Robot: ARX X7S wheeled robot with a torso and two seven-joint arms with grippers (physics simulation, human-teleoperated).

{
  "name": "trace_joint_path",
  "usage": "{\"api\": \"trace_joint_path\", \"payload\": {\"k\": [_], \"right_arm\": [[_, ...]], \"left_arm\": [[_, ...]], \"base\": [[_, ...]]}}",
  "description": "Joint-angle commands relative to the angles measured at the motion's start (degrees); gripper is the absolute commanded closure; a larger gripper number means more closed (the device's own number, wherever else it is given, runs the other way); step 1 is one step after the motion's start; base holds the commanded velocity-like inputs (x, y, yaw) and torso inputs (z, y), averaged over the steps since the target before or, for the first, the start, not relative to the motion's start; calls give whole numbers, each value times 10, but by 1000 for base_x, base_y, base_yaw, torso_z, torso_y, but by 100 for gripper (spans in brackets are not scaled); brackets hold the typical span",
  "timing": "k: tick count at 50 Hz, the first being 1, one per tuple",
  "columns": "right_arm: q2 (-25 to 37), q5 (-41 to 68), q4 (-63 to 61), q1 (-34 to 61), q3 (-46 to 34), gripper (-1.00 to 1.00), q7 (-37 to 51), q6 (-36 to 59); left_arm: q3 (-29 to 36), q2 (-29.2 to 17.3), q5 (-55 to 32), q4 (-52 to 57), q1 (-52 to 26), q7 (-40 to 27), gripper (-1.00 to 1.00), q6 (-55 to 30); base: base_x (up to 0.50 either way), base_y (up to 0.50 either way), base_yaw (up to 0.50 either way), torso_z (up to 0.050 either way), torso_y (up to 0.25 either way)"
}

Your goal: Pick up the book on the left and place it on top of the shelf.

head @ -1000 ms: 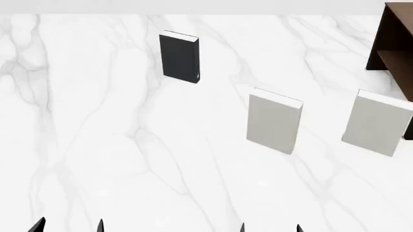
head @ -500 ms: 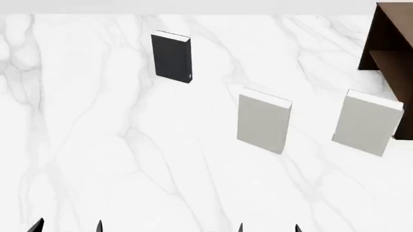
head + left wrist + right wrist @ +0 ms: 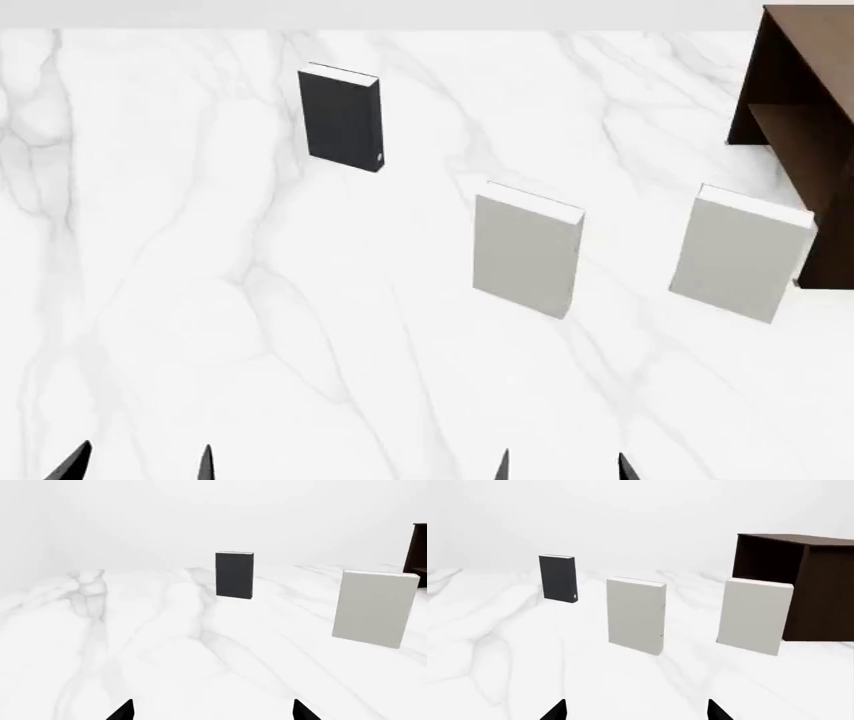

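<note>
Sliding left across the head view

Standing things have all shifted leftward in the head view since a second ago, and more of the shelf (image 3: 801, 120) now shows at the right edge. The book (image 3: 340, 120) stands upright on the white marble desk (image 3: 267, 330), far from both grippers and toward the far left of the row. A light-grey book (image 3: 527, 250) stands nearer and to its right, and a second grey book (image 3: 738, 255) stands just beside the shelf's lower corner.

Only the fingertips of each gripper show at the bottom edge of the head view. The left gripper (image 3: 138, 465) sits well short of the book, roughly below it and a little left; its two tips are spread apart with nothing between them. The right gripper (image 3: 561, 467) is likewise spread and holds nothing, lying below the middle grey book. Neither gripper touches anything.
</note>
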Motion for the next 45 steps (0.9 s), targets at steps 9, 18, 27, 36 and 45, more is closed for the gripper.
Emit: {"api": "trace_joint_path", "payload": {"k": [9,18,27,36,45], "right_arm": [[34,48,-220,247,5,-100,29,408],[29,79,-230,407,25,-100,37,564],[26,81,-207,447,22,-100,43,584],[29,94,-212,444,19,-100,34,589],[33,93,-209,442,9,-100,38,589]], "left_arm": [[-24,-41,-76,250,-224,-11,-100,-424],[-38,-58,-113,270,-377,-6,-100,-579],[-34,-58,-121,243,-432,-1,-100,-599],[-29,-64,-119,238,-428,-2,-100,-591],[-22,-68,-119,240,-423,-2,-100,-585]], "base": [[0,0,0,0,0],[0,0,0,0,0],[0,0,0,0,0],[0,0,0,0,0],[500,0,0,0,0]]}}
